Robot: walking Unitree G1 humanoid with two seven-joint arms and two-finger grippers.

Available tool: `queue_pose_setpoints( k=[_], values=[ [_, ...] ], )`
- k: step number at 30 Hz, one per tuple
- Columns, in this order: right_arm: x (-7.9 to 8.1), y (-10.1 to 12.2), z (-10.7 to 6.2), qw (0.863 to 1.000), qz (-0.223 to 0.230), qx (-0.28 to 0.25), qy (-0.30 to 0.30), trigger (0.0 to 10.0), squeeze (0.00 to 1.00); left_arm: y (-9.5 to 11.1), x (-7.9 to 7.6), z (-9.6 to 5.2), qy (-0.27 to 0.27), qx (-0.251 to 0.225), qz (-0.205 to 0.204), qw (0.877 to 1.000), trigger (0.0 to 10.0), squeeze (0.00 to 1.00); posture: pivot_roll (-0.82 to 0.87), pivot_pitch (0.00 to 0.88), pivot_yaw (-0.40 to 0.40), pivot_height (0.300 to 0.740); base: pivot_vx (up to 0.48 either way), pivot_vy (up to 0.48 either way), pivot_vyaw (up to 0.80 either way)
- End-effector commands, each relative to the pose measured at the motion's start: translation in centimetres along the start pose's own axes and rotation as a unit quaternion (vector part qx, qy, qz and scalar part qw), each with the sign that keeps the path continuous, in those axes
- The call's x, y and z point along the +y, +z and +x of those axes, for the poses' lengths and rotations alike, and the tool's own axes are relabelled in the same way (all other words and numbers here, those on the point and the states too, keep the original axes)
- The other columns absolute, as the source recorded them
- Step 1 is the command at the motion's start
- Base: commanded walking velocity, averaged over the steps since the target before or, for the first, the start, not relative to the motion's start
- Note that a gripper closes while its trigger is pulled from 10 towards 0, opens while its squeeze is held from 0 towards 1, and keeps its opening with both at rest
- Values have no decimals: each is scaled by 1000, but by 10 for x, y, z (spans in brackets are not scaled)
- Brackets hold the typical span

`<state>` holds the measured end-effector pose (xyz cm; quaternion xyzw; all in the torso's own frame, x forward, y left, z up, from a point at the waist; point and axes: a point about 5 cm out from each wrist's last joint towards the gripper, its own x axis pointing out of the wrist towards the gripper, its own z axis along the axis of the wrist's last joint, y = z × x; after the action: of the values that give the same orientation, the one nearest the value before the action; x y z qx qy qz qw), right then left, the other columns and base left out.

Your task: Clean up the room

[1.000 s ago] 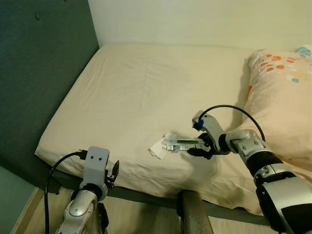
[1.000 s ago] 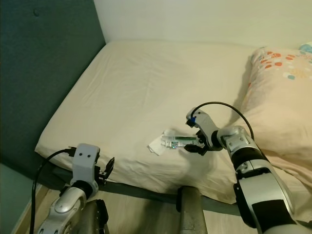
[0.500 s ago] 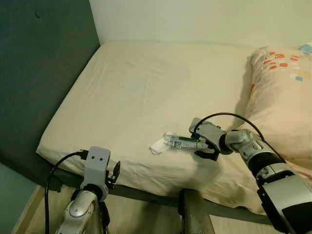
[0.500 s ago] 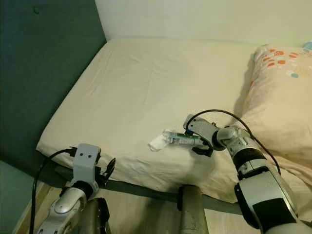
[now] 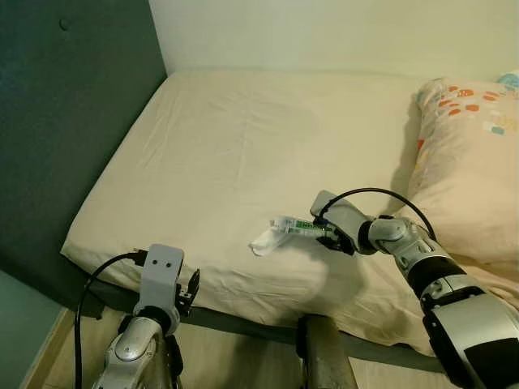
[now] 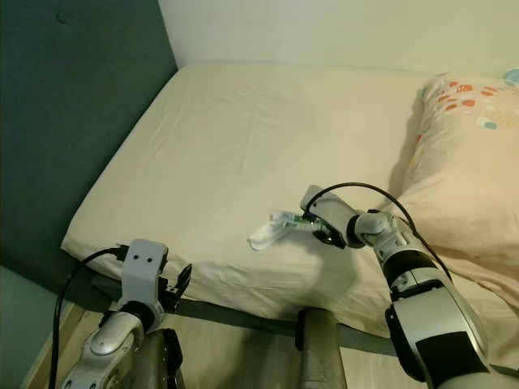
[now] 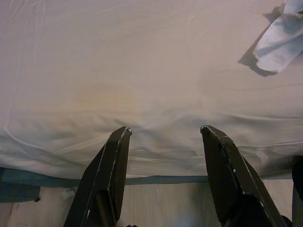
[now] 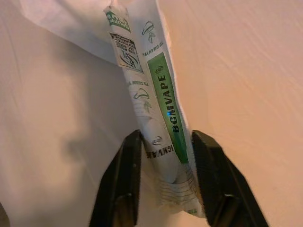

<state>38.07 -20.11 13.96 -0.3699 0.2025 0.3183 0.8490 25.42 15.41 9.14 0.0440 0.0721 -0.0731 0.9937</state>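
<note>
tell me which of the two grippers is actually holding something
The right gripper: its fingers are shut on the white-and-green wrapper over the bed. The left gripper hangs open at the mattress edge.

A cream-sheeted bed carries a patterned pillow (right side) and white tissue.

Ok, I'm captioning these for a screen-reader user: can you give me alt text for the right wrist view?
Two black fingers of the right gripper clamp a thin white wrapper with green print, held just above a cream bed sheet. A crumpled white tissue hangs at the wrapper's far end.
</note>
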Motion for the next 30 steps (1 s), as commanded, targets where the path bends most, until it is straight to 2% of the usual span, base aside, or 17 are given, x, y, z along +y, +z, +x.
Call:
queue_pose_setpoints(
  k=[1,10,15,20,25,28,30],
  values=[
    [5,-4,2,1000,20,-4,9,0,0,-4,5,-3,5,13,10,1000,10000,0,-48,258,-7,543,0,0,0],
    [9,-4,2,998,38,-17,39,0,0,-3,6,-2,6,12,13,1000,10000,0,-41,253,-6,543,0,0,0],
    [-2,11,-10,988,67,-52,128,0,0,-2,7,1,5,8,11,1000,10000,0,-49,228,-6,543,0,0,0],
    [-8,18,-16,983,74,-70,154,0,0,-1,6,2,4,6,10,1000,10000,0,-52,214,-9,543,0,0,0],
    [-23,36,-34,967,73,-115,216,0,0,0,4,5,-4,1,7,1000,10000,0,-56,193,-10,543,0,0,0],
    [-25,42,-37,963,62,-128,230,0,0,0,3,5,-6,1,6,1000,10000,0,-57,193,-9,543,0,0,0],
    [-25,44,-36,965,52,-127,222,0,0,-1,3,5,-6,2,7,1000,10000,0,-57,197,-9,543,0,0,0]
  ],
)
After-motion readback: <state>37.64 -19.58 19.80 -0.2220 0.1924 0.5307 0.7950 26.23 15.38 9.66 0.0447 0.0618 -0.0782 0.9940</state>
